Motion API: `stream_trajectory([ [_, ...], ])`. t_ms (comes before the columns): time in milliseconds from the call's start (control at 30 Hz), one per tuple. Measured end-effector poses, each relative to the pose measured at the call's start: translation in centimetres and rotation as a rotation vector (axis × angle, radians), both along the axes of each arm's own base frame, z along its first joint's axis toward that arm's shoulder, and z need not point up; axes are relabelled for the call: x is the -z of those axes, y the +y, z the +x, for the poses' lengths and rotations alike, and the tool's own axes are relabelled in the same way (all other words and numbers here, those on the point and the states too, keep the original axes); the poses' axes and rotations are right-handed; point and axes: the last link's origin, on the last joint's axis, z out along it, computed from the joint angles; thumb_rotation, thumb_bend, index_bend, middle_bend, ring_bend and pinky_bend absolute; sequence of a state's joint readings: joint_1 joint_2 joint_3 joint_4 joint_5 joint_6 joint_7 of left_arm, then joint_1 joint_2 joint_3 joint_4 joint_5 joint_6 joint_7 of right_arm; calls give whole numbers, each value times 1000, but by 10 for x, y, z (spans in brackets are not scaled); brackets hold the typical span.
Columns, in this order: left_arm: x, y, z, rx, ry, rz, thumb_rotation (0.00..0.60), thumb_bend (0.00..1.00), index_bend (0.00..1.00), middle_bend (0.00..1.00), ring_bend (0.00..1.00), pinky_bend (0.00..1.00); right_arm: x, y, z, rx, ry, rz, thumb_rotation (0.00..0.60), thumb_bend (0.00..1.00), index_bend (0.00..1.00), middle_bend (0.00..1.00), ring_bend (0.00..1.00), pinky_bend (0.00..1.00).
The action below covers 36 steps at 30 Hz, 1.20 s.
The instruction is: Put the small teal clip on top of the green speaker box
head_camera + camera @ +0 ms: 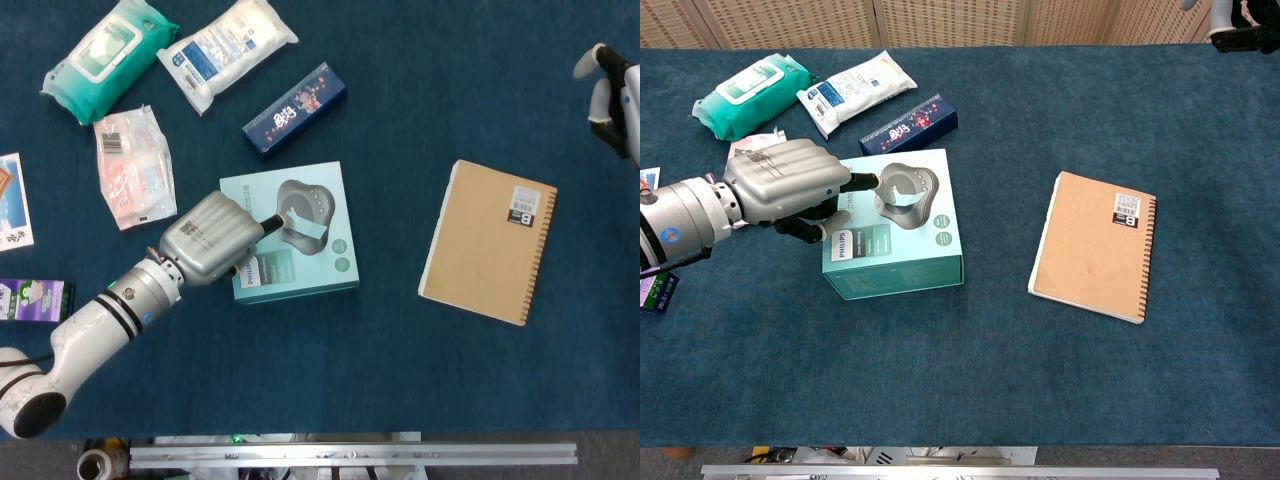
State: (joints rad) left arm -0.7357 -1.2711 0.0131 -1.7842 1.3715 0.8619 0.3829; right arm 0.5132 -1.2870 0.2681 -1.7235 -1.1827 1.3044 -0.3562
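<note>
Two hands are in view. Left hand (212,239) rests at the left edge of the green speaker box (320,270), knuckles up, with a dark fingertip (272,222) reaching over the box lid. Small teal clip (306,229) lies on top of the box, over the printed speaker picture, just beyond that fingertip; in the head view it shows as a pale strip touching or nearly touching the fingertip, and whether the hand grips it cannot be told. In the chest view the left hand (790,186) is curled, its fingertip (865,182) pointing at the speaker picture on the green speaker box (895,265); the clip can be made out there. Right hand (610,95) is at the far right edge, well apart from the box, beyond the tan notebook (490,240); only part of it shows, so its state cannot be told.
</note>
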Motion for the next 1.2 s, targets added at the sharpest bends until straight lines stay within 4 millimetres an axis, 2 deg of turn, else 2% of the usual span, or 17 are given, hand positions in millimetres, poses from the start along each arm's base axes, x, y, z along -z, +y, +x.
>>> stream_trajectory([
  [533,-1,3,-4,-10,4,11,600,623,213,991,1000,920,0,0,0,1,0,1,600,663,469,893,930,1000],
  [833,-17,5,-9,-31,-22,65,600,622,211,970,995,919,-7,1,-3,3,-2,-20,600,661,469,893,930,1000],
  [933,-26,7,-13,-48,-45,108,600,619,181,879,905,895,-13,4,-8,10,6,-37,600,652,470,891,925,1000],
  [1067,-44,7,-26,-89,-94,191,600,610,132,708,692,810,-25,12,-23,40,26,-63,600,578,469,856,877,1000],
  [1133,-55,6,-36,-119,-121,247,600,580,125,636,626,755,-31,17,-32,61,32,-74,600,519,470,831,846,1000],
  [1200,-69,4,-50,-162,-148,317,600,492,122,548,534,650,-39,24,-44,89,38,-85,600,466,470,801,808,1000],
])
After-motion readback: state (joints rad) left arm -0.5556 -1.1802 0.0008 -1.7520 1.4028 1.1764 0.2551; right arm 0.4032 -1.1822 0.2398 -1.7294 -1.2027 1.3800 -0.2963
